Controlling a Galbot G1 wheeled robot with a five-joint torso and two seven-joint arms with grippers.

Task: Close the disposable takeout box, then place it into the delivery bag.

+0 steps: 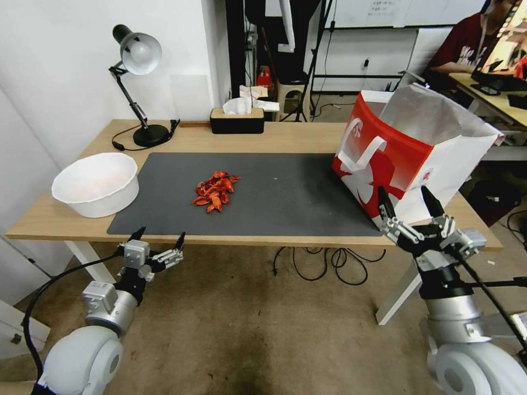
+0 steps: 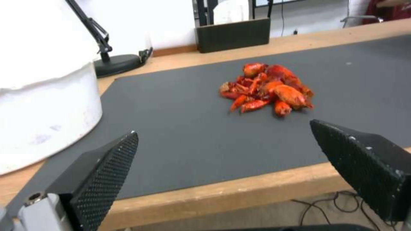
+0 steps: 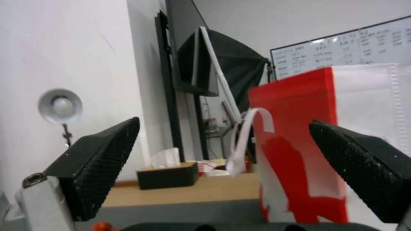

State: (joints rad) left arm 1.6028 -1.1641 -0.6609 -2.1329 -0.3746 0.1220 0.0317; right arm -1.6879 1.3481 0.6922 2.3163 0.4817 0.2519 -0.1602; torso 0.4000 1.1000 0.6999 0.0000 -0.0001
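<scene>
Left gripper (image 1: 158, 237): hanging just in front of the near edge of the table (image 1: 307, 134), a little above the top, toward the left side, jaws clearly spread apart with nothing between them. In the left wrist view (image 2: 222, 150) both black textured fingers frame the mat.

Right gripper (image 1: 409, 202): up at the near right corner of the table, right in front of the delivery bag, jaws wide apart and empty. In the right wrist view (image 3: 222, 144) the bag sits between and behind the fingers.

Delivery bag (image 1: 409, 151): standing on the right end of the table, mouth open, silvery lining showing, white handle flopped over the red front. Its near bottom corner is hidden behind the right gripper, and I can't see down inside it at all.

Takeout box: honestly can't make out a clear clamshell anywhere. What's on the grey mat (image 1: 258, 192) is a loose-looking pile of red-orange food bits (image 1: 215, 190), left of the middle. If there's clear plastic around it, I can't tell.

White bowl (image 1: 96, 183): far left of the table, beside the mat; its contents are too pale to make out.

Back edge: black desk lamp (image 1: 137, 88) at the left, black tissue box (image 1: 237, 119) near the middle.
</scene>
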